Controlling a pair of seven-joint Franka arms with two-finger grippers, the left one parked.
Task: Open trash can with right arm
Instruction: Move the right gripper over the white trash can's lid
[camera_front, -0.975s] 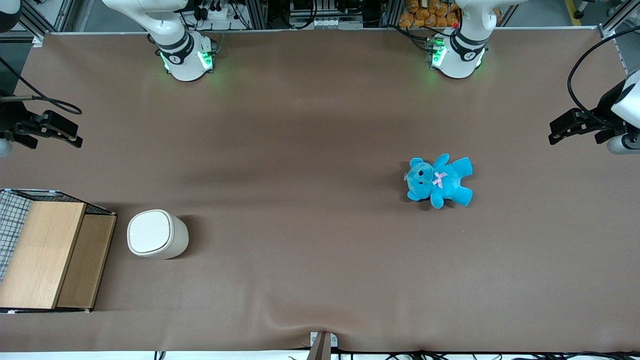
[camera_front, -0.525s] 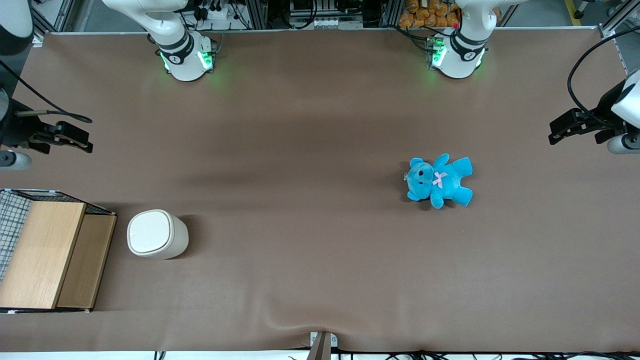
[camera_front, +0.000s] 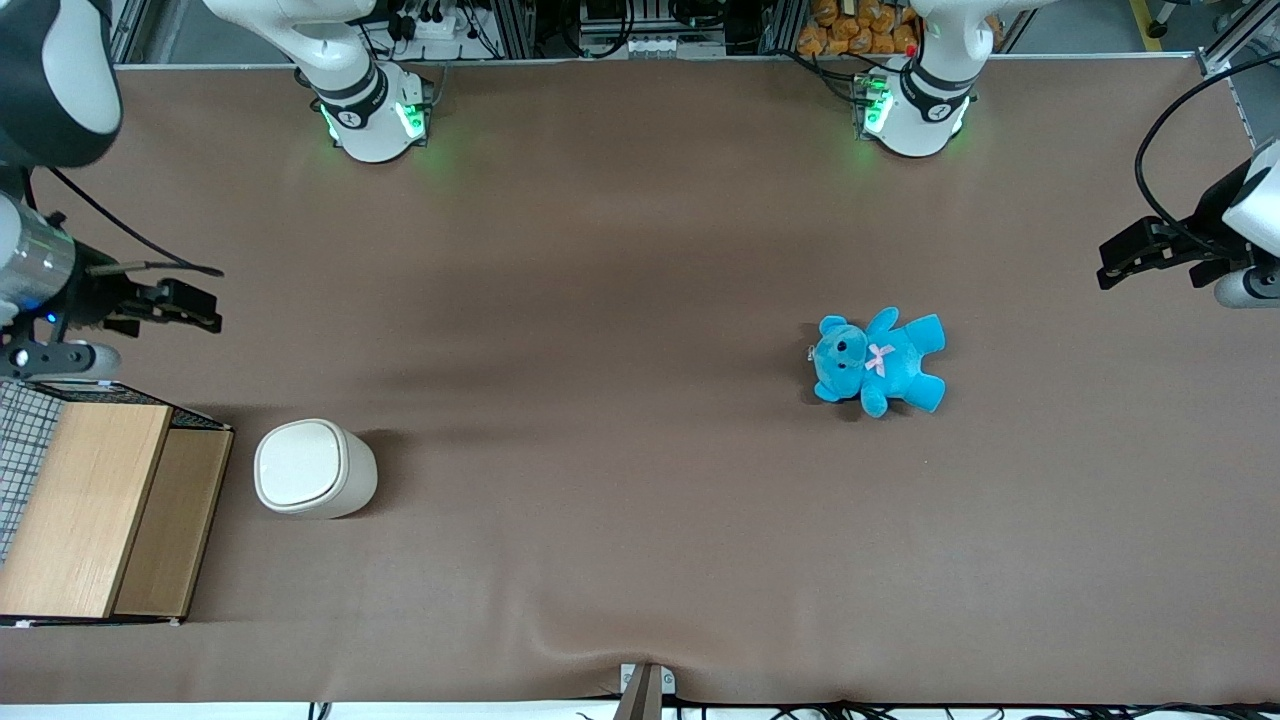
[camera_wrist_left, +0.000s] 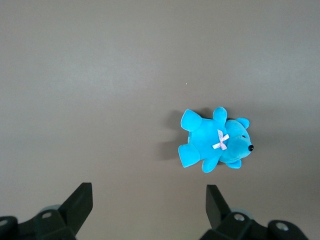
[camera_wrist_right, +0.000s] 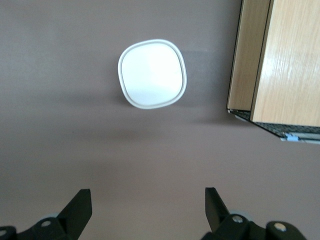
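Note:
The trash can (camera_front: 313, 468) is a small cream-white bin with a flat lid, standing upright on the brown table toward the working arm's end, lid shut. It also shows in the right wrist view (camera_wrist_right: 152, 73). The right arm's black gripper (camera_front: 190, 305) hangs above the table, farther from the front camera than the can and apart from it. In the right wrist view the gripper (camera_wrist_right: 148, 205) is open and empty over bare table, with the can ahead of its fingertips.
A wooden-topped wire-mesh box (camera_front: 95, 505) stands beside the can at the table's end; it also shows in the right wrist view (camera_wrist_right: 280, 65). A blue teddy bear (camera_front: 878, 361) lies toward the parked arm's end.
The right arm's gripper has moved in over the table from its end and a little nearer to the front camera, closer to the can. The can, box and bear have not moved.

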